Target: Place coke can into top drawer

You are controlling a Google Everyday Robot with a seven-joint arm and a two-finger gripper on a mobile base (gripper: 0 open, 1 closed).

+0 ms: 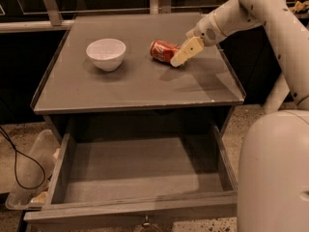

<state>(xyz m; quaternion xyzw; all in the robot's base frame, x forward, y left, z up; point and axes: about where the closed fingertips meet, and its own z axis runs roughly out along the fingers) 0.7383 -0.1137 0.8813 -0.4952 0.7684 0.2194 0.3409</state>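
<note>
The red coke can [161,50] lies on its side on the grey cabinet top [135,81], right of centre. My gripper [182,53] is just to the right of the can, its cream fingers [187,50] angled down toward the can's right end and close to it. The top drawer [140,170] is pulled fully open below the cabinet top and has nothing in it; its small metal pull [145,222] shows at the bottom edge. My white arm reaches in from the upper right.
A white bowl [105,53] stands on the cabinet top left of the can. My white base [275,173] fills the lower right, beside the drawer. A clear plastic bin [29,178] and a black cable [14,158] lie on the floor at left.
</note>
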